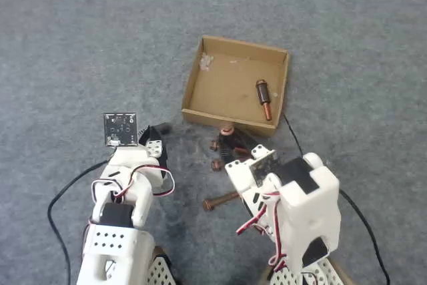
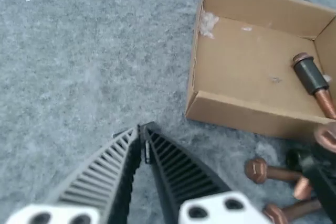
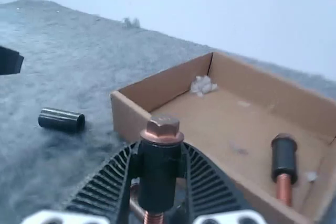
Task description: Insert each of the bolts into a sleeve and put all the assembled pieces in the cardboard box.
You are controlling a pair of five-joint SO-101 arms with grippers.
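Cardboard box (image 1: 220,117), 1 sleeved bolt (image 1: 263,98) inside

No legible text, number, label or sign anywhere. On the small circuit board (image 1: 120,129), left of centre in the high view, only tiny marks, too small to make out. On the cardboard box (image 1: 193,79), upper centre of the same view, plain brown walls with no readable print.
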